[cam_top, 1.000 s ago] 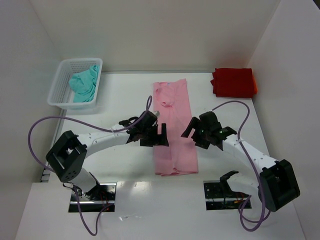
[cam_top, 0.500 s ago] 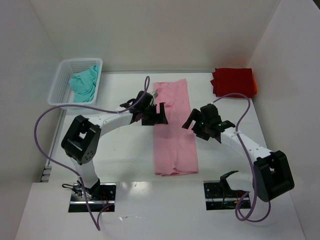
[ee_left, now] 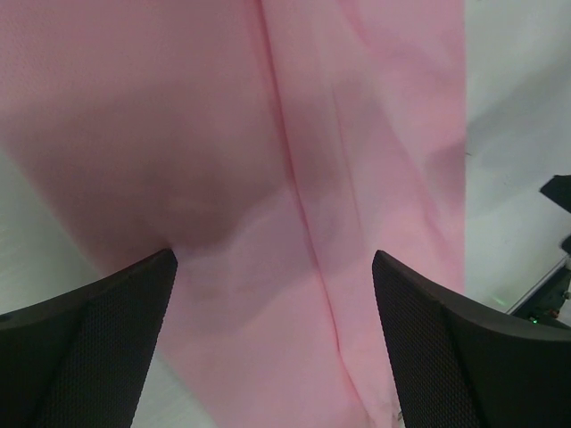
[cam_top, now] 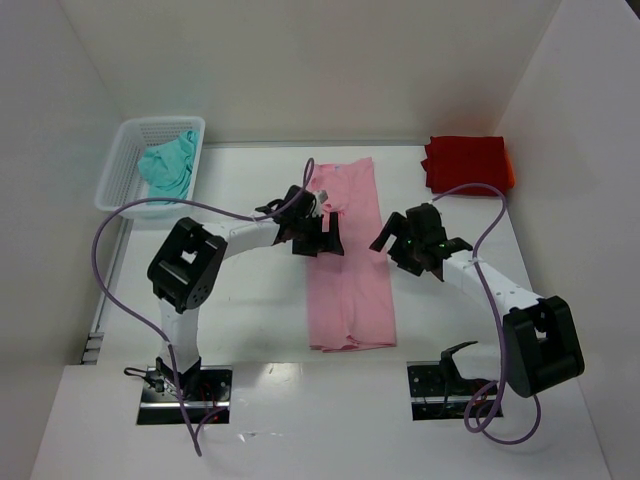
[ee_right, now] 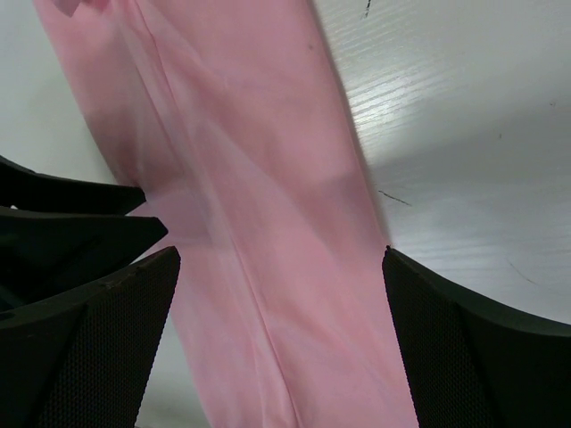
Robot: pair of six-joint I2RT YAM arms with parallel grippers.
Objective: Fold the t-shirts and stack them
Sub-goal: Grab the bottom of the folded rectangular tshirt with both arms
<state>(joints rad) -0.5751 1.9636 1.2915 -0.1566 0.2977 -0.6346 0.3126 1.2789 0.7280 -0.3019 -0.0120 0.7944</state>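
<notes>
While open end effectors [cam_top: 325,240] [cam_top: 392,252] overhang its long edges, pink t-shirt [cam_top: 352,290] lies flat.

The left arm [cam_top: 245,232] and right arm [cam_top: 490,290] are white tubes joined by boxy black housings. A purple cable [cam_top: 97,243] loops along each from a steel base plate [cam_top: 185,392]. Black wedge-shaped jaws carry fine mesh-textured pads [ee_left: 98,348].
</notes>
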